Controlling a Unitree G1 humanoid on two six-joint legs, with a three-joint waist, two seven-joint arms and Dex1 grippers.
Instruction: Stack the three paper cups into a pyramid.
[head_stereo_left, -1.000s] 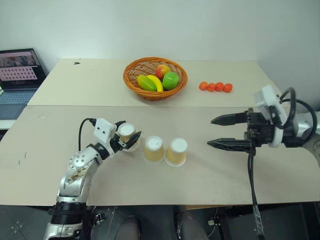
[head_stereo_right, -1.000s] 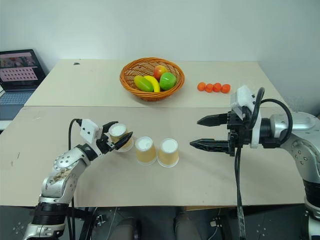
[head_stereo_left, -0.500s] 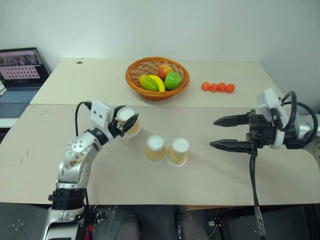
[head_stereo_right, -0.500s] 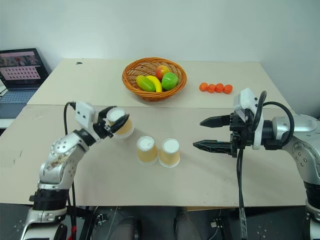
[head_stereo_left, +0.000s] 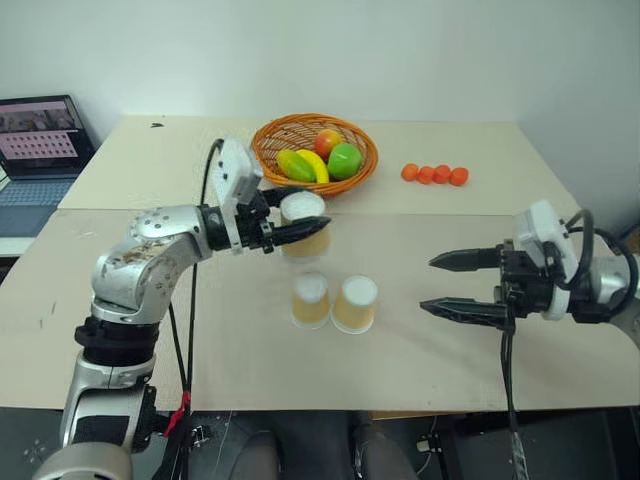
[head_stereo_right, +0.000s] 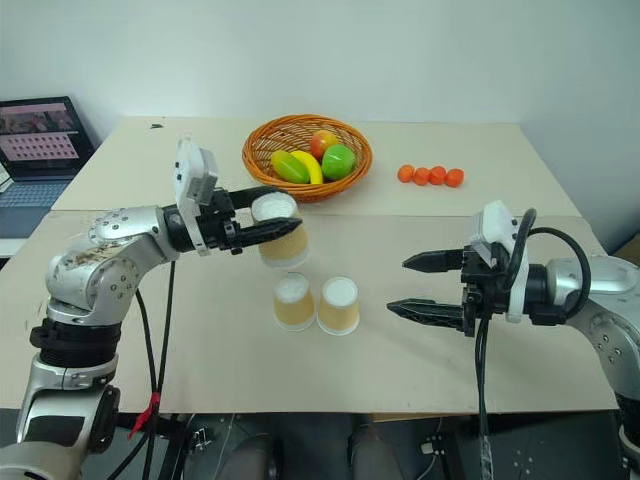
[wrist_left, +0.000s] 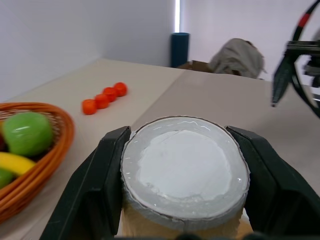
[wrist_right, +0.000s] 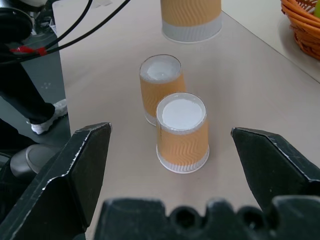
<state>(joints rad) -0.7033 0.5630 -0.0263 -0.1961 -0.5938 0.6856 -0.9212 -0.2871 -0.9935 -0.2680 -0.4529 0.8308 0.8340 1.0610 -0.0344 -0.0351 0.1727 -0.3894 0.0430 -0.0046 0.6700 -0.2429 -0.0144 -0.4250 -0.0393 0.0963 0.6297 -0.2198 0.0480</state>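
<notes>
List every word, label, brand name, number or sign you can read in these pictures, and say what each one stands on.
Readable text: none.
Laptop screen: rows of small marks, too small and blurred to read.
Paper cups, both the one held in the left gripper and the two standing on the table: only a plain wavy pattern, no print.
Basket: no label.

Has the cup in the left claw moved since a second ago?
Yes. The held cup has risen off the table and shifted right: it was left of the two standing cups, and now hangs above them, nearer the basket.
</notes>
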